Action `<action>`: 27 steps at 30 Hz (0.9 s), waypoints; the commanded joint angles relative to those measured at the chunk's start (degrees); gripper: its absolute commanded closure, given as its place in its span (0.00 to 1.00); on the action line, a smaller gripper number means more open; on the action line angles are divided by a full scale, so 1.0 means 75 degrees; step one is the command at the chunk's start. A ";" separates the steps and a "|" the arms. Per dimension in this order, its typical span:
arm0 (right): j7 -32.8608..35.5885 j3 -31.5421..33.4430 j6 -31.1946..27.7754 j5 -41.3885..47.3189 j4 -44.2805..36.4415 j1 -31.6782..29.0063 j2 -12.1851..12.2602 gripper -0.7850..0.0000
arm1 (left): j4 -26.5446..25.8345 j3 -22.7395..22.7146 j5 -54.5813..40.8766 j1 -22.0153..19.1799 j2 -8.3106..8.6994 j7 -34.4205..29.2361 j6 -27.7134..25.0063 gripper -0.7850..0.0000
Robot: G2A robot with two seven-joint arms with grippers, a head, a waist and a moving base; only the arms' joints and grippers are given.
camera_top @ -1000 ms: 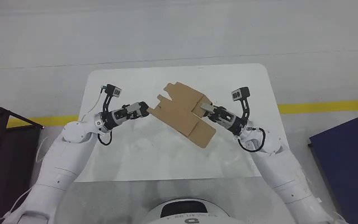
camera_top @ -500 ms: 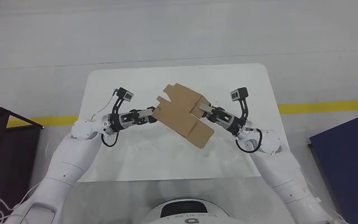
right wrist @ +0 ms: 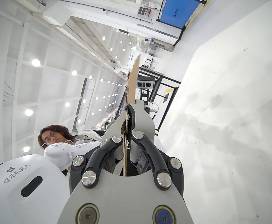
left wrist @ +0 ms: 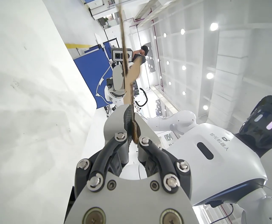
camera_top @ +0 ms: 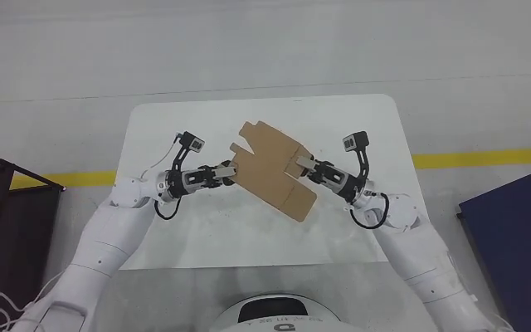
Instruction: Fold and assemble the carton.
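Top view: carton (camera_top: 267, 164) clamped at opposite edges by left claw (camera_top: 230, 172), right claw (camera_top: 299, 167).

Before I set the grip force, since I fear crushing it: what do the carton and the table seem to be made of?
The carton: brown cardboard, matte, probably corrugated; its cut edge looks layered in the wrist views. The table: white, smooth, slightly scuffed top, perhaps laminate or painted board; the look leaves it open.

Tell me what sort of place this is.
Probably a robotics lab or factory test hall: yellow floor tape beside the white table, a blue panel, and a high white grid ceiling with round lights.
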 commanded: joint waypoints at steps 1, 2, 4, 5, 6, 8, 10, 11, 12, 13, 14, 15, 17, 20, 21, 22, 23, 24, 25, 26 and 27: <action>-0.0032 0.0020 -0.0006 0.0003 0.0020 -0.0003 0.0000 1.00 | -0.0021 -0.0027 -0.0011 0.0020 0.0000 -0.0022 0.0023 1.00; -0.0060 0.0030 -0.0017 -0.0017 0.0033 -0.0007 0.0001 1.00 | -0.0032 -0.0040 0.0003 0.0025 0.0001 -0.0036 0.0036 1.00; -0.0112 0.0038 -0.0046 -0.0082 0.0038 -0.0019 0.0000 1.00 | 0.0028 -0.0090 0.0108 0.0030 0.0008 -0.0019 0.0020 1.00; -0.0109 0.0038 -0.0080 -0.0146 0.0030 -0.0025 0.0002 1.00 | 0.0072 -0.0117 0.0215 0.0024 0.0012 0.0026 -0.0025 1.00; -0.0081 0.0038 -0.0123 -0.0249 0.0020 -0.0033 0.0006 0.92 | 0.0112 -0.0138 0.0398 0.0008 0.0016 0.0097 -0.0096 1.00; -0.0172 0.0082 -0.0202 -0.0461 0.0010 -0.0057 0.0014 0.00 | 0.0160 -0.0153 0.0839 -0.0021 0.0018 0.0281 -0.0279 1.00; -0.0485 0.0180 -0.0303 -0.0672 0.0003 -0.0106 0.0015 0.00 | 0.0143 -0.0146 0.0983 -0.0008 0.0008 0.0373 -0.0367 1.00; -0.0714 0.0265 -0.0348 -0.0811 0.0004 -0.0132 0.0017 0.00 | 0.0121 -0.0151 0.0999 -0.0003 0.0007 0.0376 -0.0375 1.00; -0.0845 0.0315 -0.0361 -0.0871 -0.0020 -0.0160 0.0018 0.00 | 0.0088 -0.0161 0.1012 0.0003 0.0008 0.0369 -0.0368 1.00; -0.0885 0.0364 -0.0357 -0.0847 -0.0055 -0.0182 0.0022 0.00 | 0.0062 -0.0172 0.1021 0.0016 0.0011 0.0359 -0.0358 1.00; -0.0877 0.0417 -0.0363 -0.0788 -0.0092 -0.0204 0.0029 0.00 | 0.0031 -0.0184 0.1038 0.0025 0.0016 0.0345 -0.0344 1.00; -0.0863 0.0472 -0.0377 -0.0753 -0.0129 -0.0221 0.0037 0.00 | -0.0009 -0.0194 0.1063 0.0037 0.0021 0.0336 -0.0336 1.00; -0.0866 0.0576 -0.0421 -0.0820 -0.0203 -0.0237 0.0052 0.00 | -0.0134 -0.0193 0.1093 0.0071 0.0032 0.0308 -0.0308 1.00; -0.0911 0.0640 -0.0380 -0.1149 -0.0288 -0.0149 0.0064 0.00 | -0.0292 -0.0211 0.1173 0.0112 0.0065 0.0247 -0.0247 1.00; -0.1000 0.0656 -0.0336 -0.1445 -0.0290 -0.0069 0.0066 0.00 | -0.0335 -0.0215 0.1284 0.0117 0.0080 0.0250 -0.0250 1.00; -0.1102 0.0623 -0.0275 -0.1740 -0.0296 -0.0003 0.0062 0.00 | -0.0363 -0.0222 0.1413 0.0121 0.0096 0.0272 -0.0272 1.00; -0.1196 0.0557 -0.0202 -0.1995 -0.0298 0.0074 0.0052 0.00 | -0.0384 -0.0227 0.1531 0.0128 0.0110 0.0305 -0.0305 1.00; -0.1297 0.0480 -0.0129 -0.2189 -0.0284 0.0153 0.0039 0.00 | -0.0414 -0.0222 0.1584 0.0139 0.0121 0.0324 -0.0324 1.00; -0.1349 0.0394 -0.0057 -0.2360 -0.0263 0.0231 0.0026 0.00 | -0.0429 -0.0225 0.1631 0.0144 0.0132 0.0346 -0.0345 1.00; -0.1347 0.0303 0.0012 -0.2487 -0.0243 0.0308 0.0015 0.00 | -0.0435 -0.0228 0.1686 0.0143 0.0145 0.0362 -0.0361 1.00; -0.1333 0.0218 0.0079 -0.2589 -0.0221 0.0378 0.0005 0.00 | -0.0436 -0.0230 0.1704 0.0144 0.0155 0.0375 -0.0374 1.00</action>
